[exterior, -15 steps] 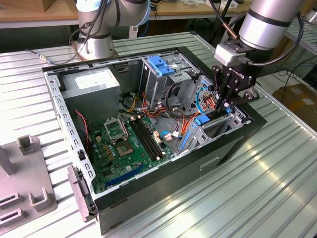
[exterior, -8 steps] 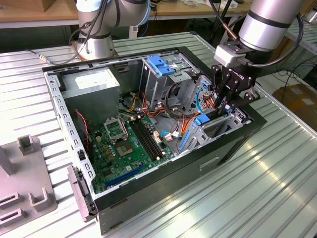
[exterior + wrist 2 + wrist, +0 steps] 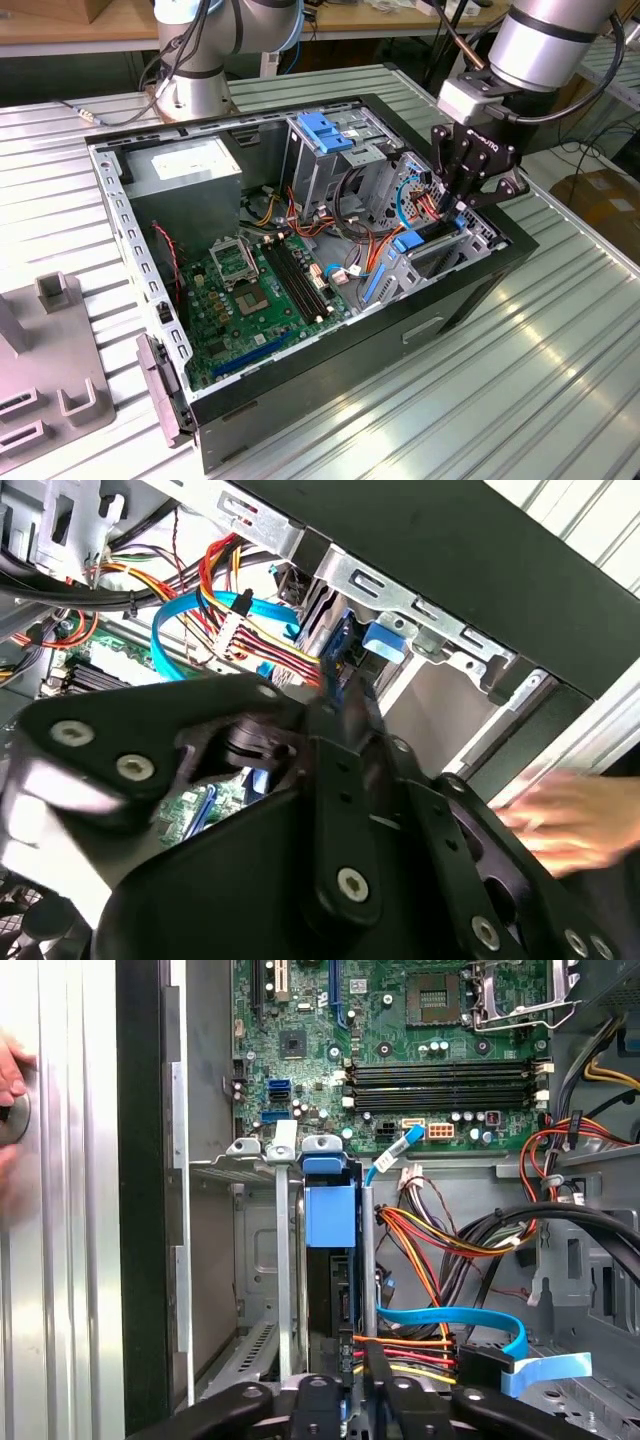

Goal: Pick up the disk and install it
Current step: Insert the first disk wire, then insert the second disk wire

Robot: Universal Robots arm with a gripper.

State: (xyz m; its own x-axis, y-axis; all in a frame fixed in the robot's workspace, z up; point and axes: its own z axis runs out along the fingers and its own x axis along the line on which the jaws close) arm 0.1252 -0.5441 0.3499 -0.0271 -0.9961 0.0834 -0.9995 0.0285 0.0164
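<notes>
end effector (image 3: pixel 470 190) sits at the right of the exterior view, lowered into the open computer case (image 3: pixel 250 430), with its fingers still closing at the near end of the disk (image 3: pixel 340 1305), which in the first wrist view stands on its thin side in the drive bay (image 3: pixel 270 1260) at lower centre, capped by a blue bracket tab (image 3: pixel 330 1210). judging by that view, the disk's long axis runs up and down the frame, from the end effector toward the motherboard (image 3: pixel 400 1050), blue tab end leading, flat faces turned sideways against the bay rails.

risks, as i judge them: the disk looks only partly seated, so a slight tilt could jam it against the rails. a bundle of red and orange wires (image 3: pixel 420 1240) and a blue flat cable (image 3: pixel 450 1320) lie just beside the slot and could snag. a person's hand (image 3: pixel 570 820) rests at the case edge near the arm, on the worktop (image 3: pixel 560 330) side.
</notes>
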